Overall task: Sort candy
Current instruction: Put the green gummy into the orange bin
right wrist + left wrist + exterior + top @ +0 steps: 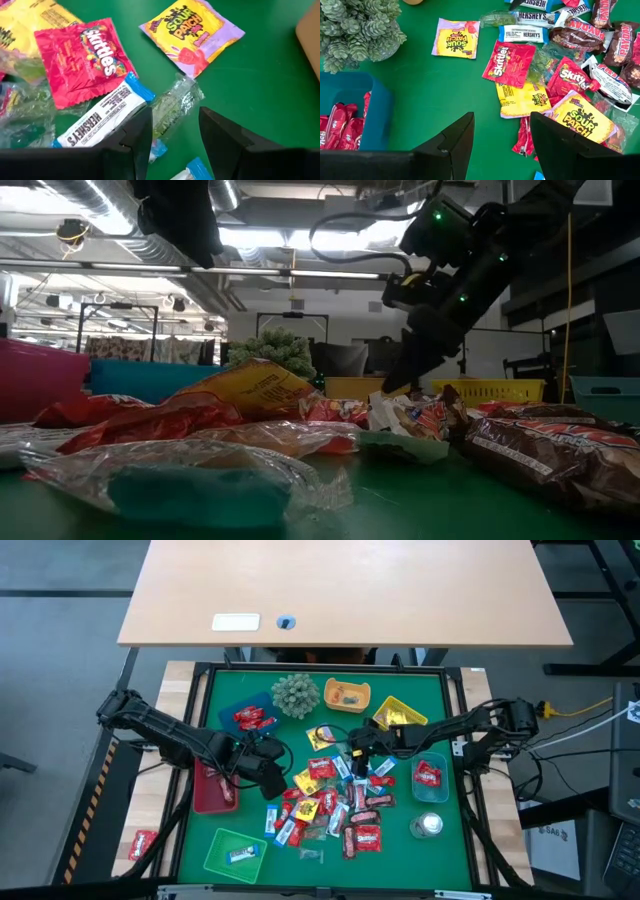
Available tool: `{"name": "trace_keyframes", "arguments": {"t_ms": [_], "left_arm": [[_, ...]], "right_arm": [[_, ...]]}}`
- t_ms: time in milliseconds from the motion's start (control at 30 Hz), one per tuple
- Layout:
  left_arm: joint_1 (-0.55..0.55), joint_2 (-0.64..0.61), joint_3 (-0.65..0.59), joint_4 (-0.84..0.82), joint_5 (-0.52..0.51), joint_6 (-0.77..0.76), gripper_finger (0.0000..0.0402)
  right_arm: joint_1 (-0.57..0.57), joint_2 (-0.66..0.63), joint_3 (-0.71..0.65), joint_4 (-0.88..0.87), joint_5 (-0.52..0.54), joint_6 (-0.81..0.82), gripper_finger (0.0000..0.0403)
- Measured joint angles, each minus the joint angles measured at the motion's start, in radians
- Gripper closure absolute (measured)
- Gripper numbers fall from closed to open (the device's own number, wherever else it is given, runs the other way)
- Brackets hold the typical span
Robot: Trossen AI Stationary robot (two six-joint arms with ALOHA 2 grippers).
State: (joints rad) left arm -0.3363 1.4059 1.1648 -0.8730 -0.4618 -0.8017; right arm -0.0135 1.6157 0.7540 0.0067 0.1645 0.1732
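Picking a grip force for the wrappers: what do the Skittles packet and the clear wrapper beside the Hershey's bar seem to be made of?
Skittles packet: thin plastic film, it seems, glossy red, with creases and crimped edges. Clear wrapper: crinkly transparent film, probably cellophane; the green mat shows through it. Hershey's bar: white printed wrapper, smoother; plastic or foil-lined, unclear.

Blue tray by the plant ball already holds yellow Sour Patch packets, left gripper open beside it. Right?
Not quite. The blue tray holds red packets, not yellow Sour Patch ones; the left wrist view shows it, and the high view agrees. The rest stands: the tray sits by the plant ball, and the left gripper is open beside it.
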Motion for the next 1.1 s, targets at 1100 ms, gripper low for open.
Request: {"name": "trace_keyframes", "arguments": {"t_ms": [1100], "left_arm": [[0.000, 0.000, 0.000, 0.000, -0.033, -0.001, 0.0223]], "right_arm": [[0.001, 0.133, 0.002, 0.079, -0.002, 0.069, 0.0307]]}}
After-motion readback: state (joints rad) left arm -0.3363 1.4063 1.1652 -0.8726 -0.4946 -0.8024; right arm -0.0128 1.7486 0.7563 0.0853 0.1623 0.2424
